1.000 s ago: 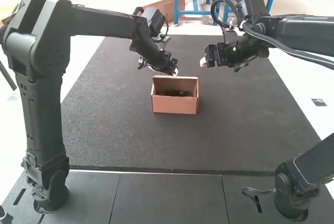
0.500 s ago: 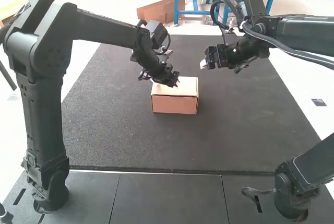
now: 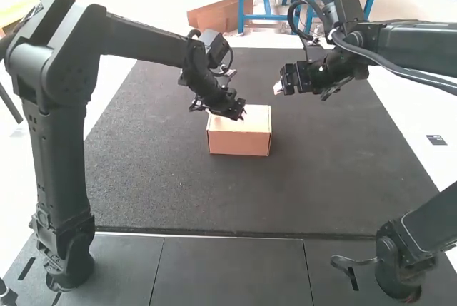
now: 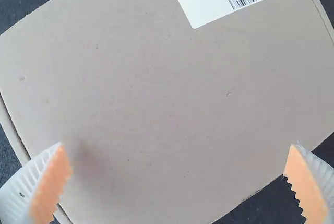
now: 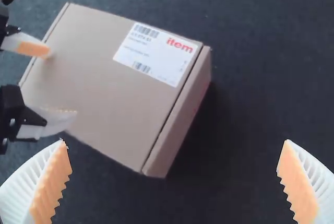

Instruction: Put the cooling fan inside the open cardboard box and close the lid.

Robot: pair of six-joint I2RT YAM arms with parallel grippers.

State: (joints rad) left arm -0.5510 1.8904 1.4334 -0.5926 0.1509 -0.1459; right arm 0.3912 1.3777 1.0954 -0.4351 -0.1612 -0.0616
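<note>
Left gripper (image 3: 233, 110) wide open, holding nothing, low over the near left part of the shut lid. Right gripper (image 3: 278, 86) wide open too, empty, up high nearby. Cardboard box (image 3: 239, 135) (white sticker (image 5: 156, 54) on top) near the middle of the black mat (image 3: 143, 163).

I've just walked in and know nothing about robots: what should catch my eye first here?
A closed cardboard box sits in the middle of the black mat. The left gripper is open over the near left part of the box's top, while the right gripper, also open, hangs in the air beyond the box to its right.
</note>
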